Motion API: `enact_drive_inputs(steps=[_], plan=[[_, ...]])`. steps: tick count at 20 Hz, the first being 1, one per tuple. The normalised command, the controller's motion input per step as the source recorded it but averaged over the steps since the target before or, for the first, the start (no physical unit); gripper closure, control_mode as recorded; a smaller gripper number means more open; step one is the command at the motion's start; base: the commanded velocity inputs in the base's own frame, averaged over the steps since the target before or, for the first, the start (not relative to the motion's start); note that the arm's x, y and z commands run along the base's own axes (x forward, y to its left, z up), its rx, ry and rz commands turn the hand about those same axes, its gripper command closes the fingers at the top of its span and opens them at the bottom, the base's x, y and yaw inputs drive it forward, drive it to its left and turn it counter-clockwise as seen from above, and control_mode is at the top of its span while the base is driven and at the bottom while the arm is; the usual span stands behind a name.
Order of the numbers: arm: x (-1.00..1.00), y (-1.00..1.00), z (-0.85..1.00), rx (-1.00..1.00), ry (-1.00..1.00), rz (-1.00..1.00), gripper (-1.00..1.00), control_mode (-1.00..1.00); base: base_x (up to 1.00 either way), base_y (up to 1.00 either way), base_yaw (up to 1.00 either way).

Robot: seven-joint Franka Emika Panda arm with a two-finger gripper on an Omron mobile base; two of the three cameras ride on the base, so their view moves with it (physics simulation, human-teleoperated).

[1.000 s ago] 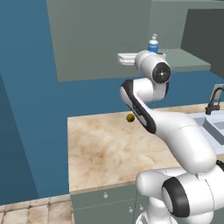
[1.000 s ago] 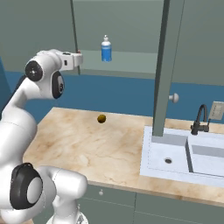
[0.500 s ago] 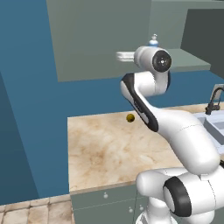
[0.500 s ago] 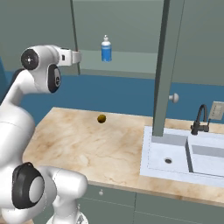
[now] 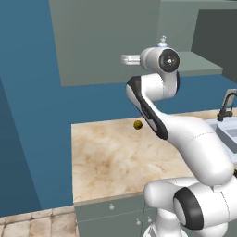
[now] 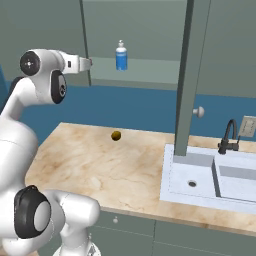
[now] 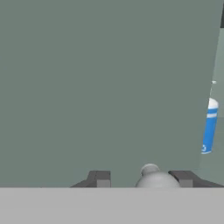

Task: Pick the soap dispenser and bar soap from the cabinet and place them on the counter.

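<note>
gripper (image 7: pixel 142 179): open at a small pale knob (image 7: pixel 150 169) on the cabinet (image 7: pixel 100 87) door | soap dispenser (image 6: pixel 121 55): parked upright on the cabinet shelf | bar soap: can't be made out

Two rear base views, counter (image 5: pixel 115 157) shared

soap dispenser (image 6: pixel 121 55): blue, white pump, upright | on cabinet (image 6: pixel 150 30) shelf | counter (image 6: pixel 100 165): beige marble

Even, diffuse rendered light, no glare. Soft shadow inside cabinet (image 6: pixel 150 30) at 12 o'clock. Hand view slightly soft; edges undistorted.
</note>
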Motion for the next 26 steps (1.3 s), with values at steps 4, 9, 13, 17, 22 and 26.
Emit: enact_drive_inputs(steps=[4,9,13,17,22,26], plan=[[-0.05,0.71,-0.14,-0.04,0.0,0.0,1.0,-1.0,0.0,0.0,0.0],[-0.29,0.74,-0.08,-0.07,0.0,0.0,1.0,-1.0,0.0,0.0,0.0],[-0.51,0.67,-0.03,-0.06,0.0,-0.02,1.0,-1.0,0.0,0.0,0.0],[-0.51,0.71,0.0,-0.04,0.0,-0.03,1.0,-1.0,0.0,0.0,0.0],[-0.44,0.78,-0.02,-0.04,0.0,-0.04,1.0,-1.0,0.0,0.0,0.0],[-0.44,0.87,-0.08,-0.05,0.02,-0.05,1.0,-1.0,0.0,0.0,0.0]])
